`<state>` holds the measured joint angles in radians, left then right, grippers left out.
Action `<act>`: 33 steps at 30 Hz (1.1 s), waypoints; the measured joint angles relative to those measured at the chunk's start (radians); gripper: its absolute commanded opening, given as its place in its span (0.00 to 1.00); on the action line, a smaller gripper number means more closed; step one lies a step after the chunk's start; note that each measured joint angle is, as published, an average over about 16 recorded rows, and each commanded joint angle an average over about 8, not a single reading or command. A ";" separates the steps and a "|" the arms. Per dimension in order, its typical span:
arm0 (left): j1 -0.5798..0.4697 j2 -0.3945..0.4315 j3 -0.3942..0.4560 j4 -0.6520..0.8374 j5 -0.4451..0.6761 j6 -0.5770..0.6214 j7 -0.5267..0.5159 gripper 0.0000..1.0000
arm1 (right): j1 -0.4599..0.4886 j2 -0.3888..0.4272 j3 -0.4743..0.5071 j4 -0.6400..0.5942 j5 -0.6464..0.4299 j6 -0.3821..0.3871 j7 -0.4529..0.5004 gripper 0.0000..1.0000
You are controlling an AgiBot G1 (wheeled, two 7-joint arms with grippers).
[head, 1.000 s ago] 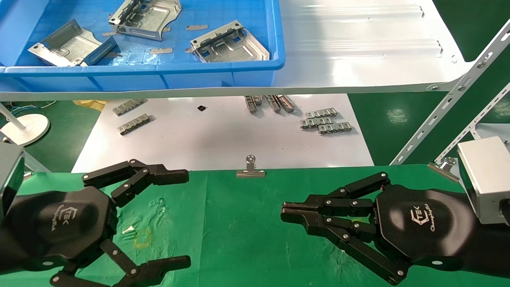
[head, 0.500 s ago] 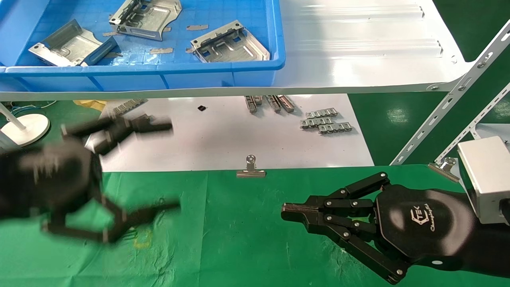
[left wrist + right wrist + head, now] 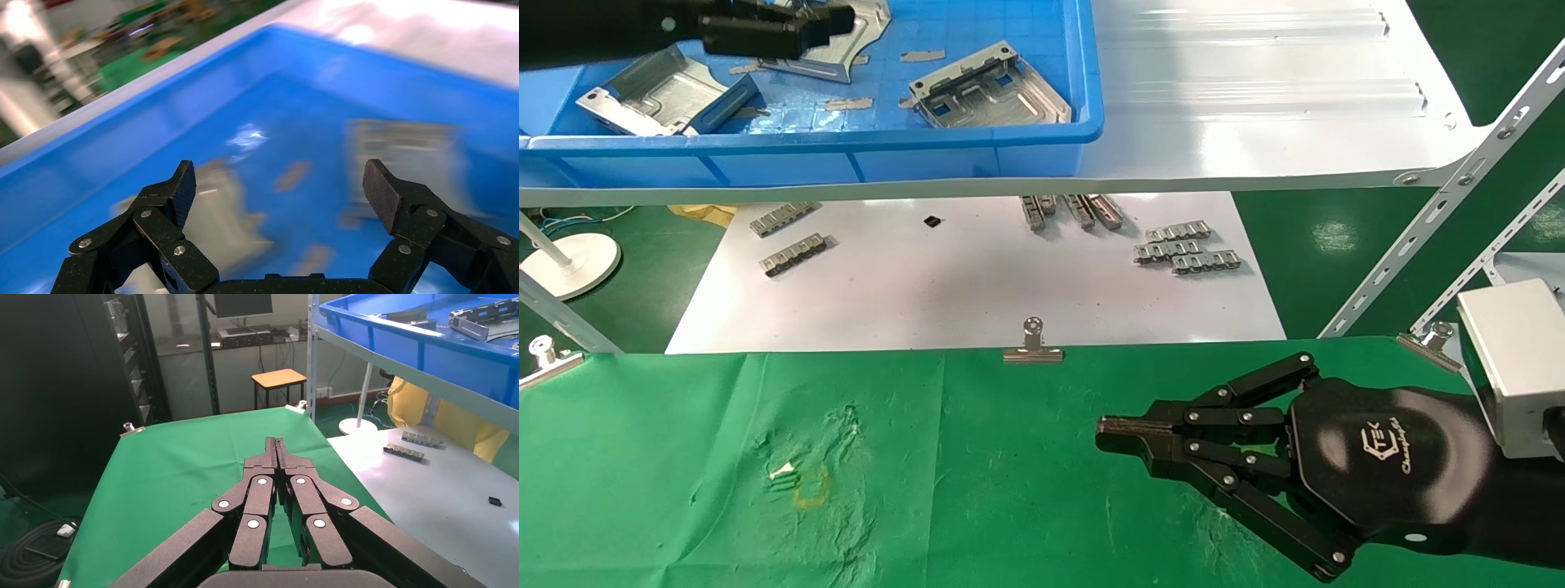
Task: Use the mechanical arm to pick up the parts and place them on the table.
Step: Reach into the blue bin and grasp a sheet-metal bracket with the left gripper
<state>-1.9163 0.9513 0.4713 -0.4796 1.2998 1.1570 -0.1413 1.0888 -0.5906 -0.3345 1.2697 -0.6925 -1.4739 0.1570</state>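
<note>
Parts (image 3: 989, 88) in blue bin (image 3: 977, 155); left pincer (image 3: 278, 196) spread above

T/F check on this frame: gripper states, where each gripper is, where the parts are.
1. The left gripper is open above the blue bin. True.
2. The right gripper holds a part. False: its fingers are shut together on nothing, over the green table.
3. Three parts lie in the bin: the left part, the back part, the right part. True.
4. One part already lies on the green table. False: none is there.
5. The link strips sit in the bin. False: they lie on the white sheet below the shelf.
</note>
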 measured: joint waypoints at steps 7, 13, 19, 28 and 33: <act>-0.110 0.114 0.047 0.243 0.110 -0.192 0.035 0.19 | 0.000 0.000 0.000 0.000 0.000 0.000 0.000 1.00; -0.147 0.166 0.065 0.352 0.147 -0.275 0.048 0.00 | 0.000 0.000 0.000 0.000 0.000 0.000 0.000 1.00; -0.165 0.181 0.070 0.409 0.156 -0.264 0.046 0.00 | 0.000 0.000 0.000 0.000 0.000 0.000 0.000 1.00; -0.180 0.176 0.072 0.450 0.157 -0.223 0.042 0.00 | 0.000 0.000 -0.001 0.000 0.000 0.000 0.000 1.00; -0.183 0.172 0.071 0.462 0.156 -0.222 0.043 0.00 | 0.000 0.000 -0.001 0.000 0.000 0.000 0.000 1.00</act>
<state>-2.0995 1.1231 0.5425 -0.0180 1.4555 0.9353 -0.0981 1.0890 -0.5903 -0.3352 1.2697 -0.6920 -1.4737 0.1567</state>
